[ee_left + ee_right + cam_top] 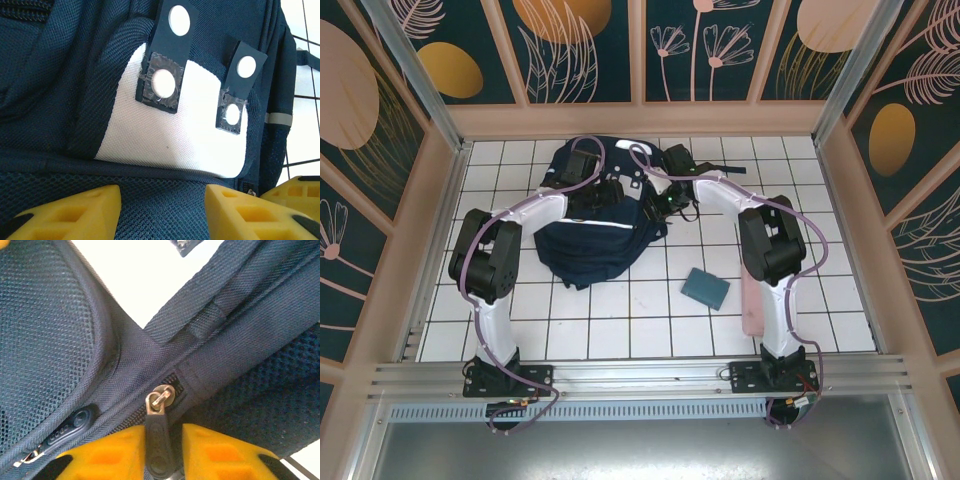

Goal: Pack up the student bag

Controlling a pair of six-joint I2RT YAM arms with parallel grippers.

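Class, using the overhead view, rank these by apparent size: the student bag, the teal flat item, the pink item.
Largest: student bag.
Then teal flat item and pink item, which cover similar areas, so I leave them unranked.

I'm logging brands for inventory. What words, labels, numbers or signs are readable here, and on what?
Nothing legible.
student bag: white patch blank; dark tabs bear only plain white dots.
zipper pull: blank.
side rubber pull: raised marks, too blurred to read.
teal flat item: no label shows.

Student bag point(50, 75) of matt woven cloth
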